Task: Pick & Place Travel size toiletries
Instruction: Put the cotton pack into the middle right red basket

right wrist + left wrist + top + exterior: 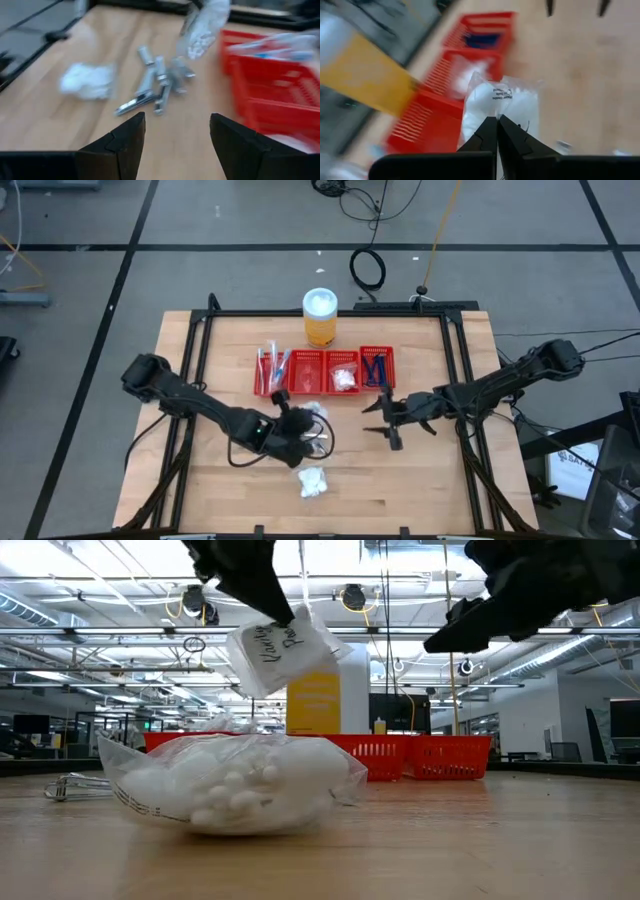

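Note:
My left gripper is shut on a white crinkly packet with handwriting on it, in front of the red tray. A second white packet lies flat on the table nearer the front edge; it takes up the lower left-centre part of the low view. Several silvery tubes lie in a loose heap on the wood beside the left gripper. My right gripper is open and empty, right of centre, in front of the tray's right end. The tray holds wrapped sticks, white packets and dark blue razors. My left gripper pinches the packet by its upper edge between its two fingers. The fingers slant down from above. The packet hangs tilted below the fingers, lifted clear of the table.
An orange jar with a white lid stands just behind the tray. A black frame runs along the table's edges. Bare wood lies at the front left and front right of the table.

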You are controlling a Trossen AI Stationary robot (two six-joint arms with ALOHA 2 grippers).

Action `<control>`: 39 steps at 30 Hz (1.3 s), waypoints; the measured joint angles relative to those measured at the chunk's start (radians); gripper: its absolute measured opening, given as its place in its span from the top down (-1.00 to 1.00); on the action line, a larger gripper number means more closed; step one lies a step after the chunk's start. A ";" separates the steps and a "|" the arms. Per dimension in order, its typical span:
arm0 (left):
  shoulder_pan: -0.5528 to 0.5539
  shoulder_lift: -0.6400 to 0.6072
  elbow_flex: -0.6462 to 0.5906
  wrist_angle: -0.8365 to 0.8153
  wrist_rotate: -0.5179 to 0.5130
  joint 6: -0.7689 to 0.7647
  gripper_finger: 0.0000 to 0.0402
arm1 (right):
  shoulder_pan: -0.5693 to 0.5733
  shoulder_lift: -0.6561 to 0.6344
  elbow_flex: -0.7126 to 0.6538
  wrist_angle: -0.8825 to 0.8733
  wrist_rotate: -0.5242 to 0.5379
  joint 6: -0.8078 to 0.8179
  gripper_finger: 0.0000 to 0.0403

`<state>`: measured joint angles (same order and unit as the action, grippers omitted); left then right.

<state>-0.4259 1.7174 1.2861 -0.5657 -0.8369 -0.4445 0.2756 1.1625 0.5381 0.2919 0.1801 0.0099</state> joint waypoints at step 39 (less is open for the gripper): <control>0.172 0.097 0.000 0.561 0.290 0.502 1.00 | -0.094 0.177 -0.104 0.582 -0.004 0.151 -0.05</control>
<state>-0.2542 1.8145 1.2861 -0.0045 -0.5468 0.0578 0.1818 1.3399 0.4339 0.8738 0.1762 0.1612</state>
